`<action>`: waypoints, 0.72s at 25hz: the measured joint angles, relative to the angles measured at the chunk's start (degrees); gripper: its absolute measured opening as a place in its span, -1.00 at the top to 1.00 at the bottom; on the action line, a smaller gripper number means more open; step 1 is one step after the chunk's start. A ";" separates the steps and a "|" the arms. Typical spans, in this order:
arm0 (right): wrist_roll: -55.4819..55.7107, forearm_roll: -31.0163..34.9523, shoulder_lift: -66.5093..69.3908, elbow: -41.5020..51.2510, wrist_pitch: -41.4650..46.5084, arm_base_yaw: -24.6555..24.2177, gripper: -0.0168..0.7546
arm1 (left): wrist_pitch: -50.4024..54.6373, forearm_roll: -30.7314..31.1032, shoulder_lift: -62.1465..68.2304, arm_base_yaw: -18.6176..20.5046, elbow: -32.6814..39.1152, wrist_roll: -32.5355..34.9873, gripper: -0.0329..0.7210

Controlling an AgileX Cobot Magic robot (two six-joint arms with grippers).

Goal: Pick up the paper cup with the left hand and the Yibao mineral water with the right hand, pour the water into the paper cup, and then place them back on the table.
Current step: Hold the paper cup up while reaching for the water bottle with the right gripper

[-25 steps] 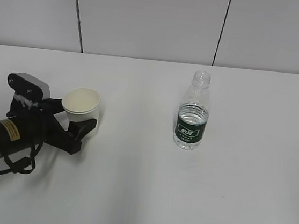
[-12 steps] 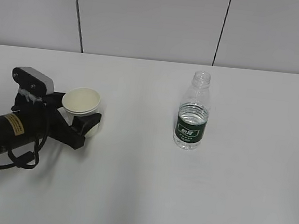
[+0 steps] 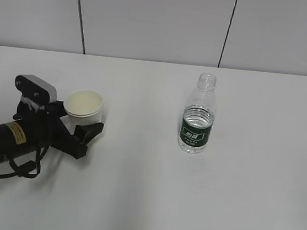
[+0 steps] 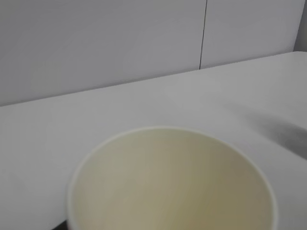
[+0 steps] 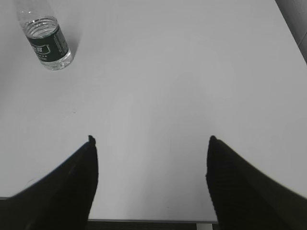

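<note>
Hiding its own jaws, the left hand [image 3: 80, 124] flanks the paper cup [image 3: 83, 108].

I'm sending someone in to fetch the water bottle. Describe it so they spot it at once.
On the white table, look right of centre, well away from the black arm. The Yibao mineral water stands upright there alone: clear, ribbed, capless, with a dark green label band, and taller than the paper cup on the left.

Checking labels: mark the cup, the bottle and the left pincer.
cup [image 3: 82, 104], exterior view, cream inside.
bottle [image 3: 196, 132], exterior view, green label.
left pincer [image 3: 86, 125], exterior view, midway between fingertips, around the cup.
</note>
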 joint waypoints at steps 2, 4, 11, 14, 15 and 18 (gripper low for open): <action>0.00 0.00 0.00 0.00 0.00 0.00 -0.47 | 0.07 0.00 0.67 0.00 0.00 0.00 -0.58; 0.00 0.00 0.00 0.00 0.00 0.00 -0.47 | -0.04 0.06 0.95 0.00 0.00 0.00 -0.58; 0.00 0.00 0.00 0.00 0.00 0.00 -0.47 | -0.04 -0.58 1.12 0.00 0.00 0.00 -0.49; 0.00 0.00 0.00 0.00 0.00 0.00 -0.47 | -0.04 -0.70 1.12 0.00 0.00 0.00 -0.42; 0.00 0.00 0.00 0.00 0.00 0.00 -0.47 | -0.04 -0.75 1.12 0.00 0.00 0.00 -0.39; 0.00 0.00 0.00 0.00 0.00 0.00 -0.47 | -0.04 -0.75 1.12 0.00 0.00 0.00 -0.31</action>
